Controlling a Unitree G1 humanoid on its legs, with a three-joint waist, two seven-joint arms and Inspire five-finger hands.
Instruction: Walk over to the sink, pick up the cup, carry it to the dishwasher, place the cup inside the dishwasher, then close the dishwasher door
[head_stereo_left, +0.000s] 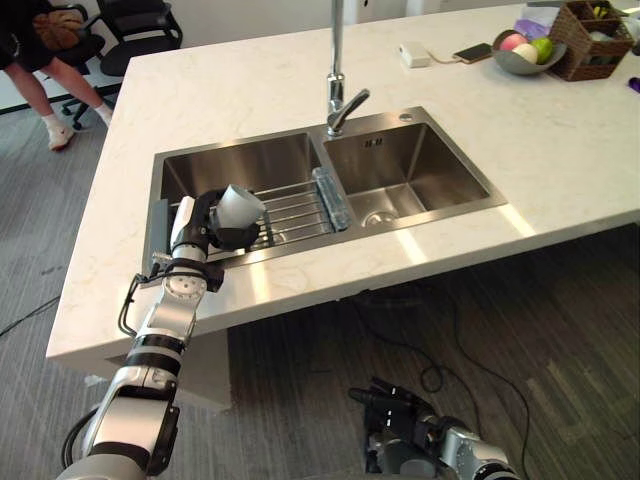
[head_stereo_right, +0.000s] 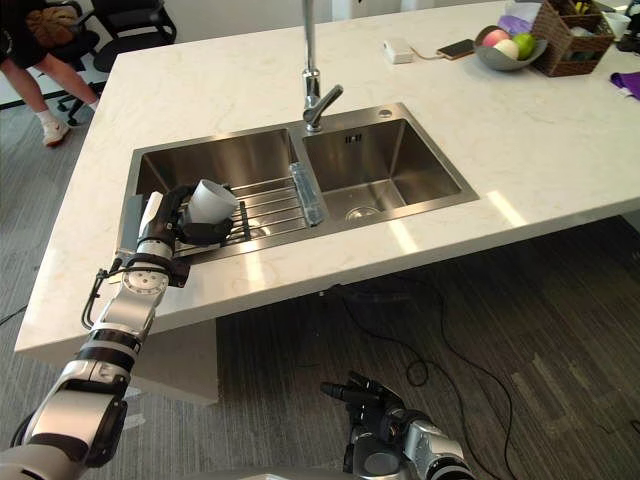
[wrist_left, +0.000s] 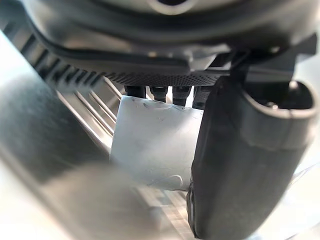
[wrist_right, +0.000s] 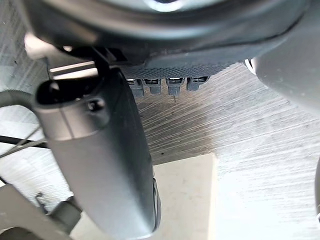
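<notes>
Left hand (head_stereo_left: 207, 222) has fingers and thumb curled round the white cup (head_stereo_left: 238, 205), over the sink's (head_stereo_left: 250, 160) wire rack (head_stereo_left: 298, 210), gripped for carrying

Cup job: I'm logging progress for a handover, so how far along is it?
Done: the robot is at the sink, its left hand curled round the white cup at the wire rack. In hand: the pick-up; I cannot tell if the cup is clear of the rack. Left: carrying, loading, closing the dishwasher door. The right hand hangs open in front of the counter.
</notes>
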